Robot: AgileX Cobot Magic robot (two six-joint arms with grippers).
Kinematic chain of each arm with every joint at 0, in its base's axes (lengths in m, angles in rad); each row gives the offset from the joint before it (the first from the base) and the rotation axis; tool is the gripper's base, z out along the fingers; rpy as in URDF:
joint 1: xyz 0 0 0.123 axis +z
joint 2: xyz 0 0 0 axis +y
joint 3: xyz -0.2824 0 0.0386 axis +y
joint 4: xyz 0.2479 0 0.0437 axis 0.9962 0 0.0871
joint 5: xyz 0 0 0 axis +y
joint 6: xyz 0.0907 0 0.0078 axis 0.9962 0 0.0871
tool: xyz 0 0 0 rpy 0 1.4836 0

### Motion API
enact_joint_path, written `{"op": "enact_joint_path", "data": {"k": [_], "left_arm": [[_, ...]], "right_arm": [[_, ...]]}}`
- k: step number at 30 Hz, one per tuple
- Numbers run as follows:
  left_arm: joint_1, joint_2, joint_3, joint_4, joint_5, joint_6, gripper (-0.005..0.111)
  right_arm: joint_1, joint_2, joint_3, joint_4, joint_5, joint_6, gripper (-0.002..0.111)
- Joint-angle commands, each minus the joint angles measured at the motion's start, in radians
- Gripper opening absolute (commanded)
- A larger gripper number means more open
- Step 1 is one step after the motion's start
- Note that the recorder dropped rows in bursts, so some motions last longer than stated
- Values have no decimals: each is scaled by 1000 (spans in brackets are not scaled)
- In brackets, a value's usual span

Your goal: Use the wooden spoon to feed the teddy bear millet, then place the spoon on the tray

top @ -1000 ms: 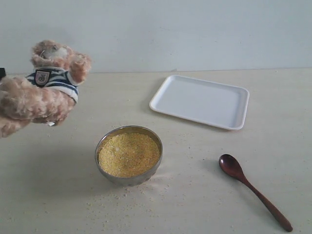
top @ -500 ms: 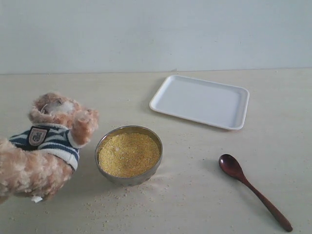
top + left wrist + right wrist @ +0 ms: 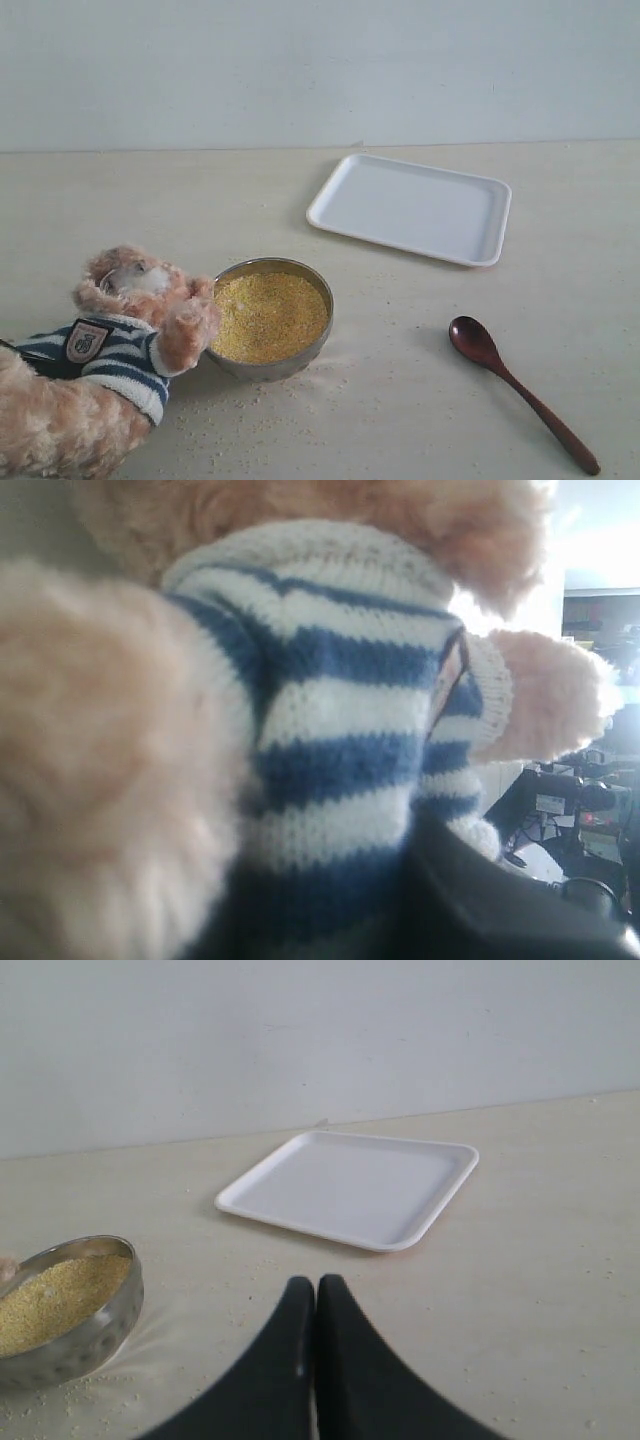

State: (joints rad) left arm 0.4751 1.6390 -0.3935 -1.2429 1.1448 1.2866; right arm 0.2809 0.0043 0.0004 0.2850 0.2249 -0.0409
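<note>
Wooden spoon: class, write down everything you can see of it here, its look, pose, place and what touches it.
The wooden spoon is small, dark reddish-brown and glossy, with a round bowl and a slim straight handle. It lies flat on the pale table, hollow side up and seemingly empty. Its bowl end points past the steel bowl toward the white tray; the handle runs toward the exterior view's lower right. The white tray lies beyond it. It touches neither; only the table touches it.
</note>
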Motion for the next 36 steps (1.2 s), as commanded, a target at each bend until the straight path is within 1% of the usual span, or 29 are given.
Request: {"op": "enact_joint_path", "data": {"k": [1, 6, 14, 17, 21, 27, 36], "left_arm": [[2, -10, 7, -2, -20, -8, 5], [2, -10, -6, 8, -70, -27, 5], [2, -10, -15, 37, -73, -61, 5], [2, -12, -15, 55, -43, -68, 5], [2, -51, -15, 59, -11, -74, 5], [2, -148, -15, 89, -69, -123, 5], [2, -162, -15, 82, -73, -124, 5]], "right_arm": [[-4, -4, 0, -6, -2, -2, 0], [-4, -4, 0, -6, -2, -2, 0], [-4, -4, 0, -6, -2, -2, 0], [-4, -4, 0, -6, -2, -2, 0], [-4, -4, 0, -6, -2, -2, 0], [-4, -4, 0, -6, -2, -2, 0], [-4, -4, 0, -6, -2, -2, 0]]}}
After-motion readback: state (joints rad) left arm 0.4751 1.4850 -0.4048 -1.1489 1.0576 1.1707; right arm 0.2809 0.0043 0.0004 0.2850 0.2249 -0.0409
